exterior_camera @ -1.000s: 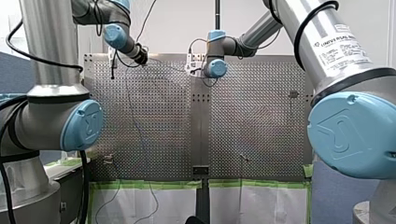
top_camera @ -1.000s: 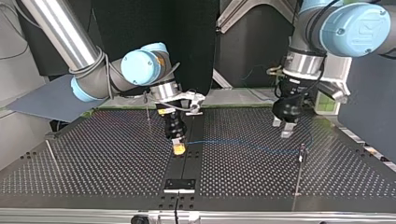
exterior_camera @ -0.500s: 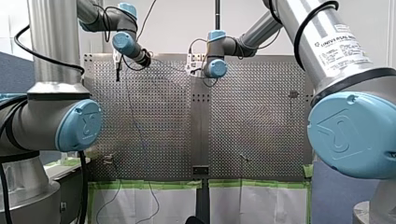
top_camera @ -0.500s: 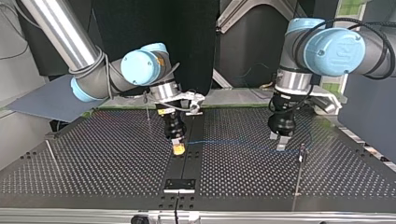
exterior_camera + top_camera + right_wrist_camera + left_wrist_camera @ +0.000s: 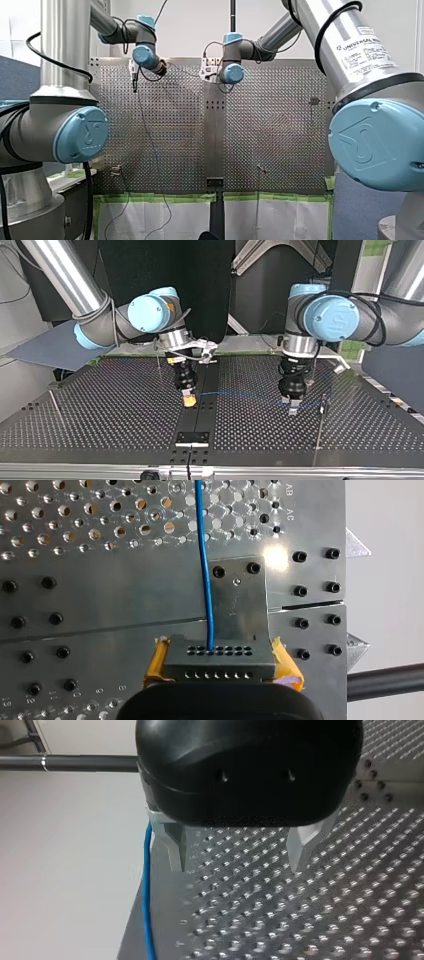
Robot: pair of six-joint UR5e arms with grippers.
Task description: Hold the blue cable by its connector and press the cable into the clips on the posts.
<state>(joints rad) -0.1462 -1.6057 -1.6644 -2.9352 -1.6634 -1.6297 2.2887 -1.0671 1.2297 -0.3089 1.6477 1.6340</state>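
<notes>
My right gripper [image 5: 220, 674] is shut with its yellow pads [image 5: 287, 667] on the dark connector [image 5: 220, 659] of the blue cable [image 5: 205, 555]. In the top view this gripper [image 5: 189, 399] hovers just above the table's middle seam. From there the blue cable [image 5: 250, 394] runs across to a thin post [image 5: 324, 401] at the view's right. My left gripper [image 5: 290, 406] hangs over that stretch of cable, close to the post. In the left wrist view it [image 5: 240, 852] is open, nothing between its metal fingers [image 5: 175, 845], and the cable [image 5: 146, 895] lies just beside one finger.
More thin posts stand at the top view's back left [image 5: 158, 354] and far left [image 5: 52, 400]. A dark bracket [image 5: 192, 438] sits on the seam near the front edge. Under the connector lies a grey plate [image 5: 240, 600]. The perforated table [image 5: 110, 420] spreads around.
My left arm has swung toward the table's middle and come down closer to the cable beside the post. My right gripper has stayed in place with the connector.
</notes>
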